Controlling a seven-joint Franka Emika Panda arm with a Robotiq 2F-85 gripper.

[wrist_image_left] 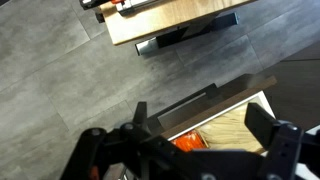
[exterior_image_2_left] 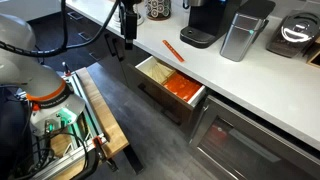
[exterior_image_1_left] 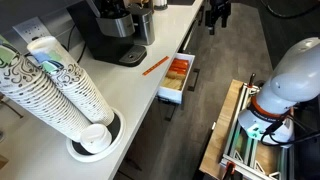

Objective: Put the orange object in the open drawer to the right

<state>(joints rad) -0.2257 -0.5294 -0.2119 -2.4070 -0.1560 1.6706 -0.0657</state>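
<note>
The orange object, a thin orange stick (exterior_image_1_left: 155,65), lies on the white counter beside the black coffee machine, and it shows in both exterior views (exterior_image_2_left: 173,50). The open drawer (exterior_image_1_left: 171,97) sticks out below the counter edge close to the stick, and it holds orange-red packets (exterior_image_2_left: 180,87). My gripper (exterior_image_2_left: 127,25) hangs over the floor in front of the counter, apart from the stick. In the wrist view its fingers (wrist_image_left: 200,120) are spread wide and empty, with the drawer's dark front (wrist_image_left: 215,97) below them. The stick is out of the wrist view.
Tall stacks of paper cups (exterior_image_1_left: 60,85) stand at one end of the counter. The coffee machine (exterior_image_1_left: 112,28) and a metal canister (exterior_image_2_left: 243,32) stand behind the stick. A wooden robot stand (exterior_image_2_left: 95,110) is on the floor. Lower drawers (exterior_image_2_left: 250,145) are closed.
</note>
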